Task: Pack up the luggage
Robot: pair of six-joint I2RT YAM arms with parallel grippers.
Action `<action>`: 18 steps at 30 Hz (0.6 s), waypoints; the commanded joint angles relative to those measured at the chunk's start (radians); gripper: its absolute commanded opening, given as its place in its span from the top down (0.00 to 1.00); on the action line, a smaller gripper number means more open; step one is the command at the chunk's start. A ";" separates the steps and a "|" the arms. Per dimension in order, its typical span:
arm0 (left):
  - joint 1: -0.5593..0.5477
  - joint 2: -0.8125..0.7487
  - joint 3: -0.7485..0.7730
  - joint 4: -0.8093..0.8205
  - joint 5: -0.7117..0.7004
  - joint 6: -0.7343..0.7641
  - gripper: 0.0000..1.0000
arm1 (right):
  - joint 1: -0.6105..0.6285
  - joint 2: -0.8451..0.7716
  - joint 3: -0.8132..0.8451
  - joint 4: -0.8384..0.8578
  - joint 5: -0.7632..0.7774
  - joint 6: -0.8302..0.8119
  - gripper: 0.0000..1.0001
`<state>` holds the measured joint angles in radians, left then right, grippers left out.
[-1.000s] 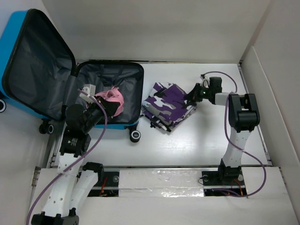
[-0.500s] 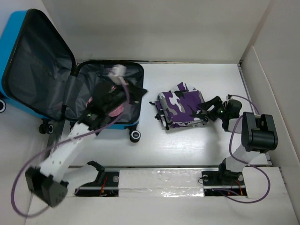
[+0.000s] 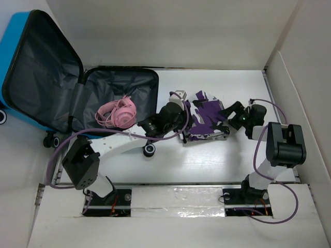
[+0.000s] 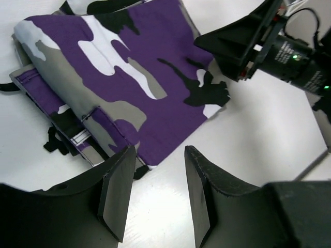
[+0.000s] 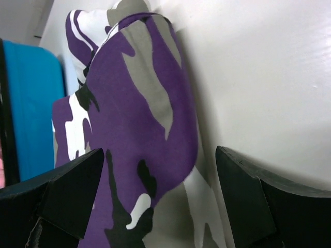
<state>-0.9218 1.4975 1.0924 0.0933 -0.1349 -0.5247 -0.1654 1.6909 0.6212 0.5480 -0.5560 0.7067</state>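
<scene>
Luggage [image 3: 44, 72]: open, upper left of the top view; pink headphones [image 3: 116, 112] now lie inside.
Camouflage cloth [image 3: 204, 120]: centre, unpacked; you take it next.
Left gripper [image 4: 158, 181]: has swung over the cloth, jaws apart, empty.
Right gripper [image 5: 155, 199]: has let go, jaws wide.

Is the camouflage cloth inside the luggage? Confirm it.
No, the camouflage cloth lies on the table, to the right of the open luggage.
</scene>
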 commanded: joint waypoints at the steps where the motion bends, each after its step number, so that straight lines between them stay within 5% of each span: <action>1: -0.003 0.006 -0.005 0.078 -0.064 -0.012 0.60 | 0.047 -0.016 0.060 -0.115 0.034 -0.076 0.06; 10: 0.051 0.020 -0.063 0.083 -0.222 0.003 0.54 | 0.211 -0.028 0.046 -0.254 0.019 -0.096 0.07; 18: 0.136 -0.020 -0.183 0.080 -0.215 0.006 0.53 | 0.257 -0.306 -0.103 -0.281 0.209 -0.076 0.10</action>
<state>-0.8143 1.5261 0.9409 0.1558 -0.3267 -0.5278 0.1028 1.4433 0.5388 0.2825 -0.4450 0.6254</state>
